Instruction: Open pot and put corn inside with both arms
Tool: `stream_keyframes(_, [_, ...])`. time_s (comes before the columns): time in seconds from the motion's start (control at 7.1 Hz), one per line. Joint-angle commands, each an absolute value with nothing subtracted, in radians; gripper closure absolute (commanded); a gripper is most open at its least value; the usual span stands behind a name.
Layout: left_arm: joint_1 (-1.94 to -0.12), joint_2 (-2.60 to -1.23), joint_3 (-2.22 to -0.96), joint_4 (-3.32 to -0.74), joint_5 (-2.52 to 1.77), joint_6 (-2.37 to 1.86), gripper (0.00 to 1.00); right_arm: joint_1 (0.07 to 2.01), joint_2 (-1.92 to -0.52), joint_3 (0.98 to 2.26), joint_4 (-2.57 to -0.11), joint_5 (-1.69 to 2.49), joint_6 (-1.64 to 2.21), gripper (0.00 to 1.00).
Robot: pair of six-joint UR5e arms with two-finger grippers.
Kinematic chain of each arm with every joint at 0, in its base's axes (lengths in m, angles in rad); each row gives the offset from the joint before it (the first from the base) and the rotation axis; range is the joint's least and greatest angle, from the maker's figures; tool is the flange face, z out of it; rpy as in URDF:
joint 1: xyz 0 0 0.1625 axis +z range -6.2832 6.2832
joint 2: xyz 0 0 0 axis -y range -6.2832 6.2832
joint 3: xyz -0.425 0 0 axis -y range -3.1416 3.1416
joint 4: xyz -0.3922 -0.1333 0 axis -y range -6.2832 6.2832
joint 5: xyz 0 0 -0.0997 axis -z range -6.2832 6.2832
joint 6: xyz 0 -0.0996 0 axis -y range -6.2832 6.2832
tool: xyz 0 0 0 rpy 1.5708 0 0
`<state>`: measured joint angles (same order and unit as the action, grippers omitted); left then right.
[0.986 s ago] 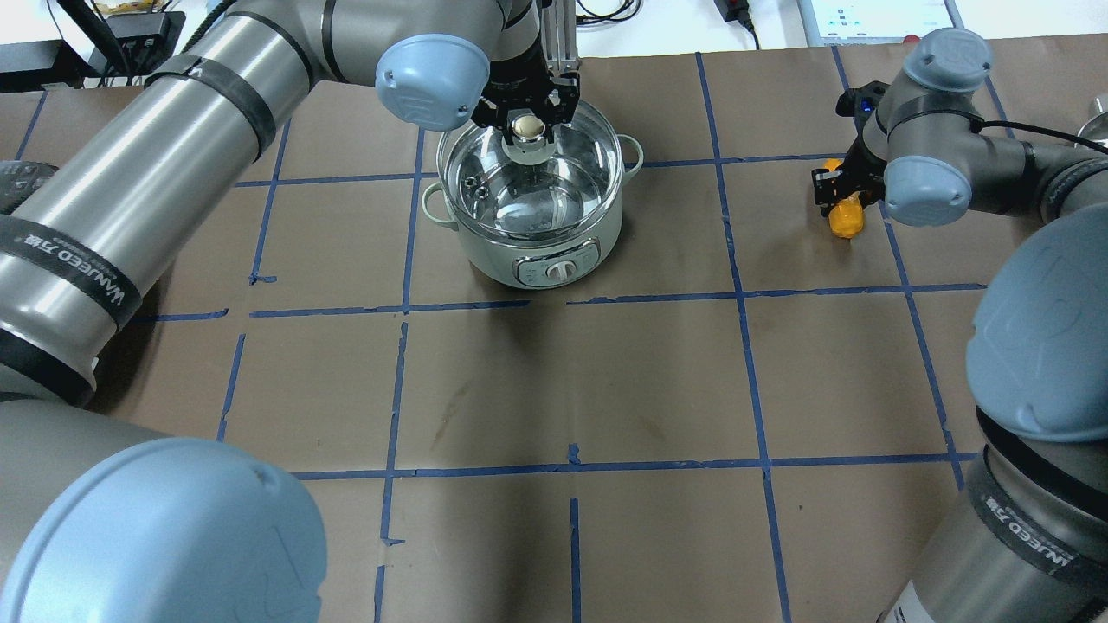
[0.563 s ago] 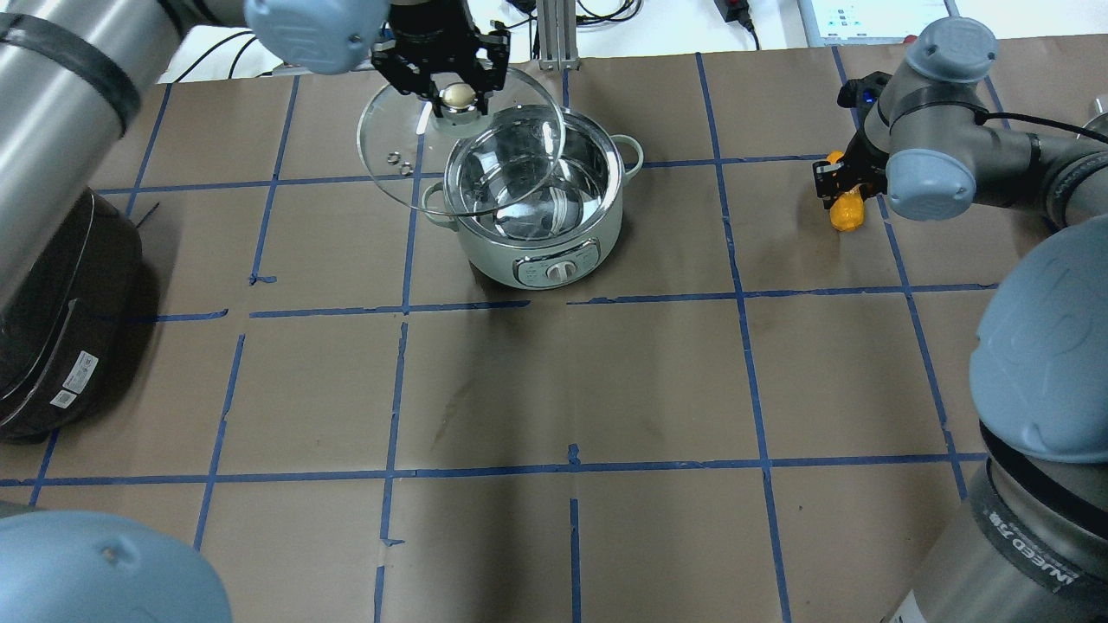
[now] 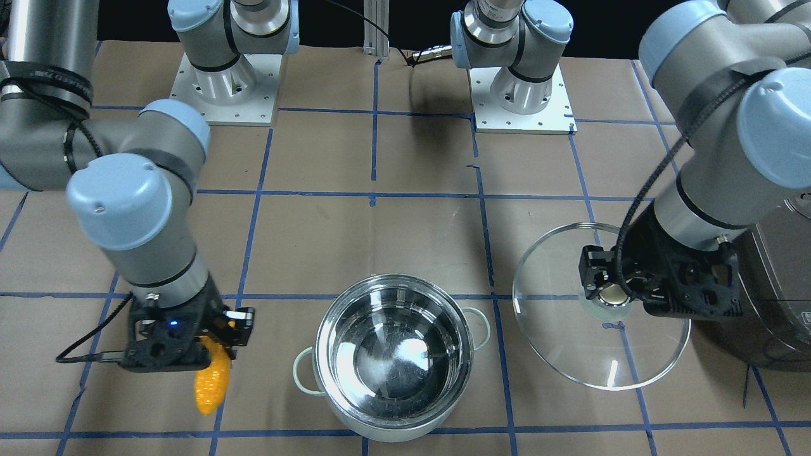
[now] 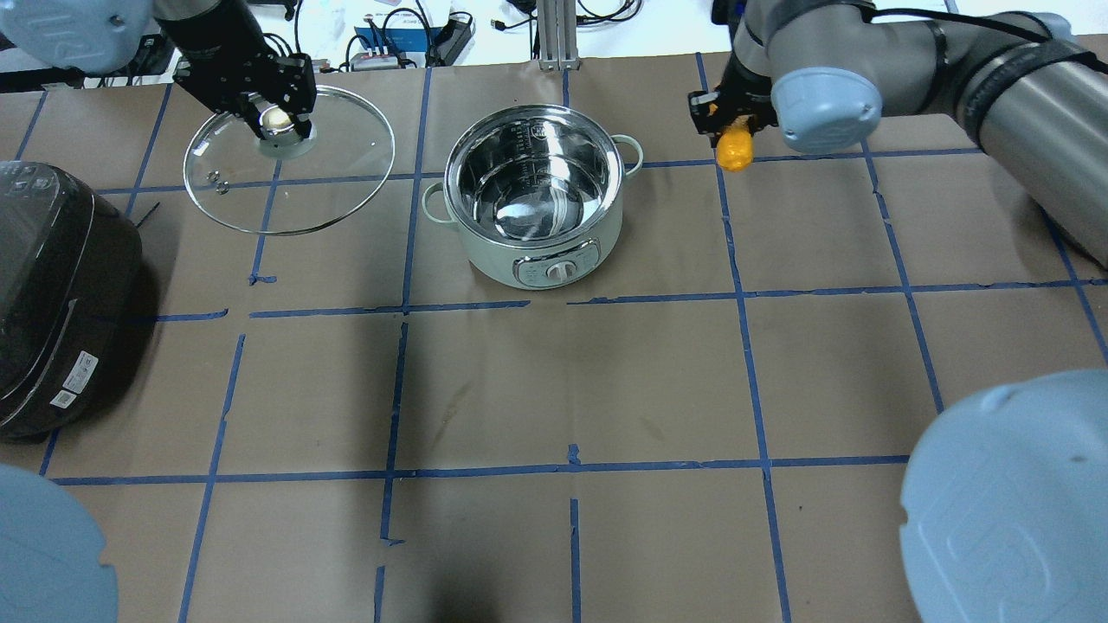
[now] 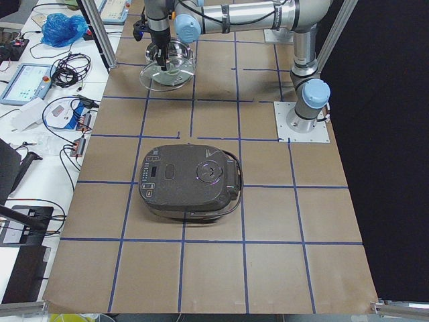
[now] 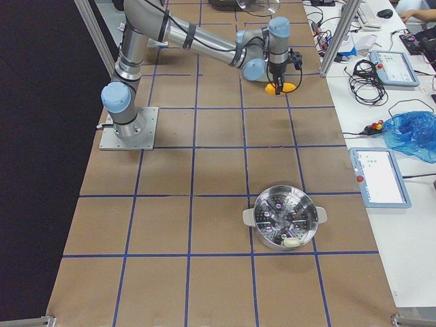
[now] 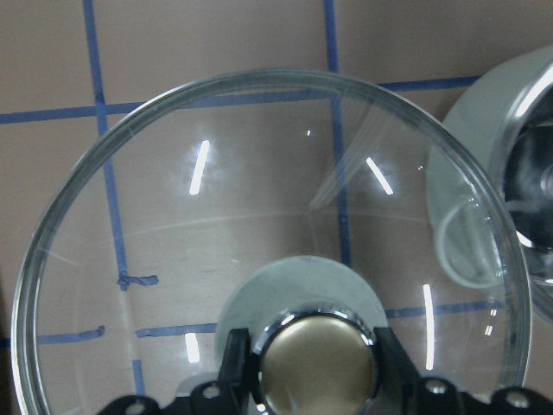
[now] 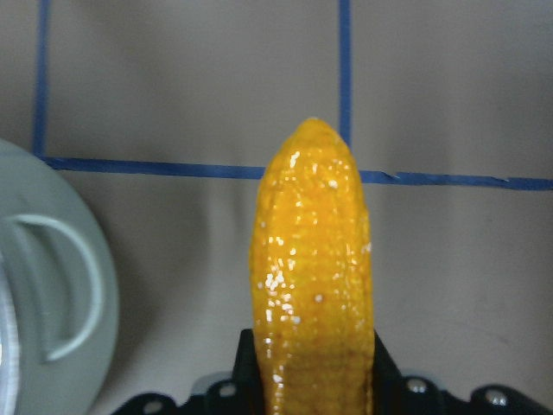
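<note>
Right jaws: closed around the middle of the corn (image 4: 734, 147), which appears clear of the table (image 4: 606, 389). The corn's long axis runs crosswise to the jaws, roughly level. In the overhead view the open pot (image 4: 495, 251) stands near, at about 9 o'clock from the corn. Left jaws: closed on the knob of the lid (image 4: 338, 186), held at 9 o'clock from the pot, off its mouth. The right arm is nearer; it likely needs to carry the corn toward 9 o'clock, over the rim.

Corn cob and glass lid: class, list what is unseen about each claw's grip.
Right wrist view: corn cob base cut off by the bottom edge.
Left wrist view: bottom edge cuts off the left claw gripping the glass lid knob.
Exterior right: claw-corn contact too small.
</note>
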<state>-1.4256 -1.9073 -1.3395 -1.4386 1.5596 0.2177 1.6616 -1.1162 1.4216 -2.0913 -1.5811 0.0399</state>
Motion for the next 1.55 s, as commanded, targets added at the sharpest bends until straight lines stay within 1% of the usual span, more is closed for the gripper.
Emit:
stream_keyframes(0.0, [-1.339,-1.893,-1.507,-1.277,1.556,0.327,1.0,1.813,-1.082,1.332,-2.059,-1.574,0.272,0.88])
stream_keyframes(0.28, [-1.328,-1.885,-1.723,-1.003,1.554,0.337,1.0,1.941,-0.937,1.194,-2.063,-1.604,0.339,0.88])
stream_keyframes(0.42, [-1.328,-1.861,-1.794,-0.991,1.552,0.33,1.0,1.974,-0.88,1.142,-2.063,-1.629,0.353,0.88])
stream_keyframes(0.7, [-1.336,-1.791,-1.926,-0.983,1.546,0.269,1.0,1.983,-0.854,1.135,-2.063,-1.626,0.365,0.87])
stream_keyframes(0.85, [-1.335,-1.784,-1.942,-0.954,1.546,0.273,1.0,1.983,-0.841,1.146,-2.063,-1.626,0.359,0.87])
stream_keyframes(0.99, [-1.332,-1.804,-1.928,-0.904,1.546,0.284,1.0,1.985,-0.839,1.16,-2.065,-1.631,0.353,0.87])
stream_keyframes(1.13, [-1.331,-1.853,-1.907,-0.847,1.546,0.284,1.0,1.985,-0.836,1.172,-2.066,-1.632,0.353,0.86])
stream_keyframes(1.27, [-1.331,-1.921,-1.81,-0.821,1.545,0.282,1.0,1.985,-0.83,1.175,-2.069,-1.631,0.347,0.86])
stream_keyframes(1.41, [-1.333,-1.962,-1.722,-0.868,1.546,0.27,1.0,1.983,-0.825,1.18,-2.071,-1.631,0.319,0.86])
